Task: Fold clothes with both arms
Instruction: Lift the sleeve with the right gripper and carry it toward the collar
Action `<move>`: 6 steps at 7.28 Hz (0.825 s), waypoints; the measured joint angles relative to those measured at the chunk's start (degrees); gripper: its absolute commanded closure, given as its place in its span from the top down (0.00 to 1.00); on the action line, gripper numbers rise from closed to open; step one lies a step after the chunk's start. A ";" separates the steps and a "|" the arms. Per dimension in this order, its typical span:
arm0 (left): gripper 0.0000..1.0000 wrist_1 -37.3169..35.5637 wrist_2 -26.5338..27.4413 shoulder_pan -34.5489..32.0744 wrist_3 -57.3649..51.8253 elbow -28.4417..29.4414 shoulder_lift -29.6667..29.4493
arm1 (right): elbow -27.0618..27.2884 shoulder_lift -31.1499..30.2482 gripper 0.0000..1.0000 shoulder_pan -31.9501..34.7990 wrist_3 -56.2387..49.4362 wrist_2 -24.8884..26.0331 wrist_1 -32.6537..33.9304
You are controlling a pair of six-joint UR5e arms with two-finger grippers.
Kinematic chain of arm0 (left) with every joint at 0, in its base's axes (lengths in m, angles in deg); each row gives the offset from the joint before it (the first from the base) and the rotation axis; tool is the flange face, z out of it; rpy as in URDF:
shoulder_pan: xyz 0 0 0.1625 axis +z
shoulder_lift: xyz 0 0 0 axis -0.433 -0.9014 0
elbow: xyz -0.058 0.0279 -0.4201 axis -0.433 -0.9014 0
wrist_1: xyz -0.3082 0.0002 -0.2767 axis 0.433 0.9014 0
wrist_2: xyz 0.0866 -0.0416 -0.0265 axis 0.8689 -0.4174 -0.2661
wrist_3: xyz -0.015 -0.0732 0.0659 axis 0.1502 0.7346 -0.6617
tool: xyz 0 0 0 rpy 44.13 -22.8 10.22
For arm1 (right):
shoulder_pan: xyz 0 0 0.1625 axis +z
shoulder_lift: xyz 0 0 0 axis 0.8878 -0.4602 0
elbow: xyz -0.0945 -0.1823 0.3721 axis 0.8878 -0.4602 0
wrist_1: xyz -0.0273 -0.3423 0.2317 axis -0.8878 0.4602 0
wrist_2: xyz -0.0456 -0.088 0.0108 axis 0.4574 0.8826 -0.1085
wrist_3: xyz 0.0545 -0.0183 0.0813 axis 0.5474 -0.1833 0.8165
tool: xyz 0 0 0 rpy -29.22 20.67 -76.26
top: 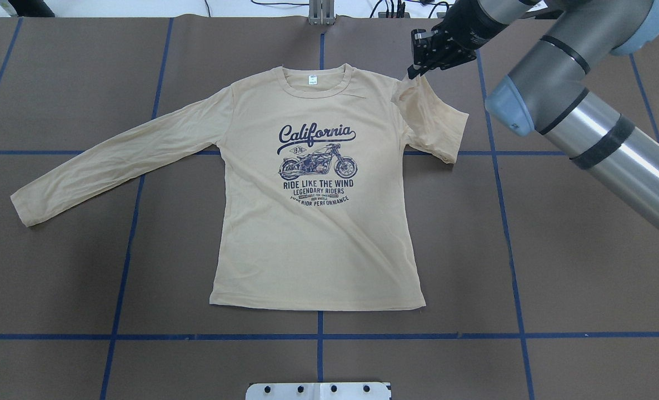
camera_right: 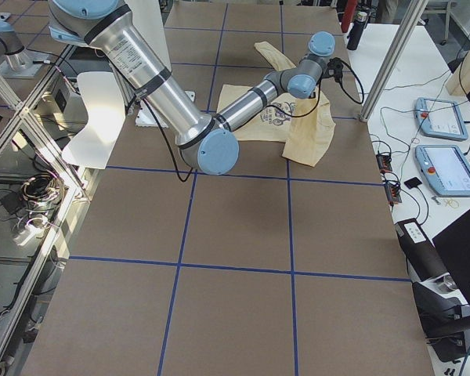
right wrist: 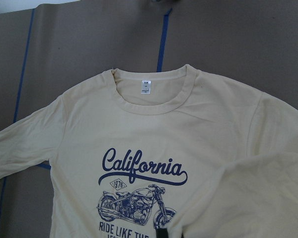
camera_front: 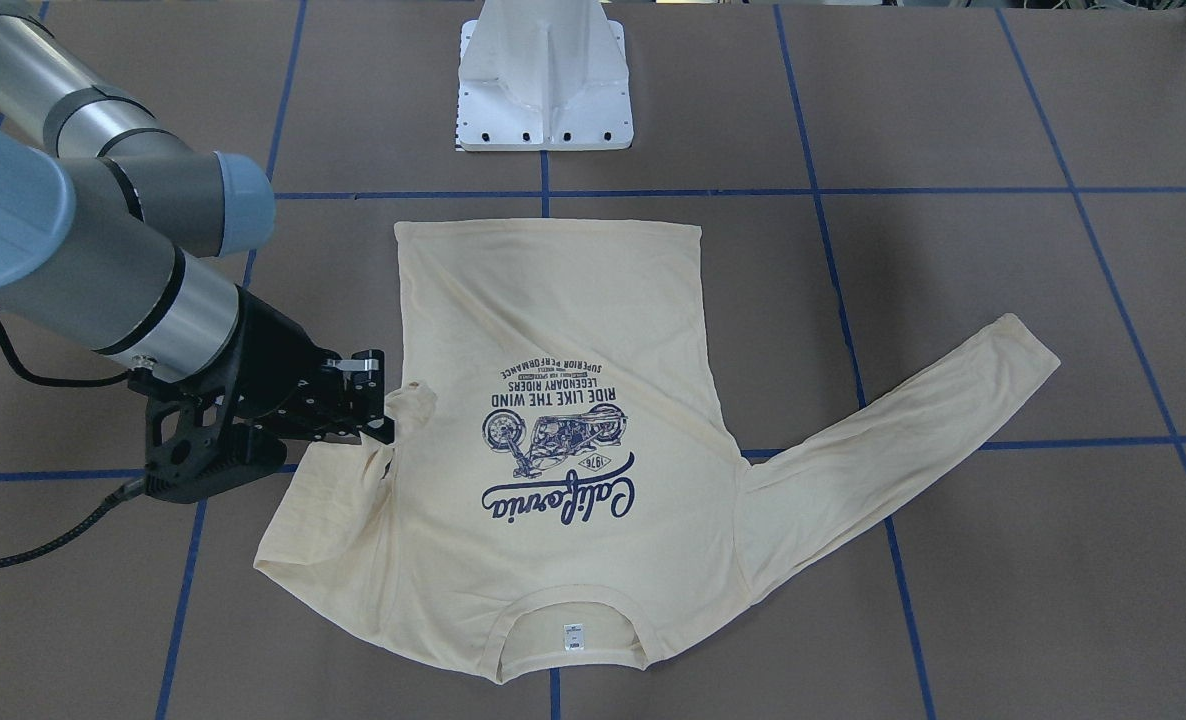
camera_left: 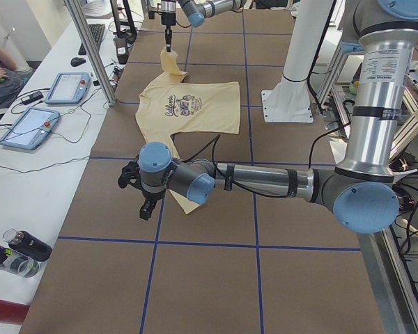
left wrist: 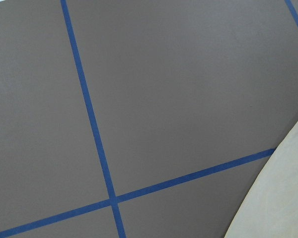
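Overhead exterior shows the T-shirt (top: 318, 233) spread print-up on the surface (top: 557, 250), its right sleeve (top: 432, 119) doubled back because the right tool (top: 414, 71) pinches its end above the far shoulder, likely to lay it across. The left tool (camera_left: 145, 202) hangs beside the left sleeve (top: 113, 161), open.

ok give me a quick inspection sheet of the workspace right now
surface: brown table with blue tape grid
job's things: T-shirt print up, one sleeve spread flat, other cuff lifted
clutter: nothing seen on the table
hands: right hand shut on the lifted cuff; left hand over the table by the spread sleeve, open
cables: black cable trails from the right hand
surroundings: white pedestal; side bench with pendants and bottles
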 measured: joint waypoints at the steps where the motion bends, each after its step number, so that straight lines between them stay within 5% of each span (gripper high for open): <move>1: 1.00 0.00 0.02 0.00 -0.02 0.24 -0.06 | -2.76 2.57 0.00 -0.44 0.28 0.09 -0.05; 6: 1.00 3.56 0.09 0.00 -0.06 5.41 -2.00 | -10.87 11.51 0.00 -2.34 1.22 2.28 -0.15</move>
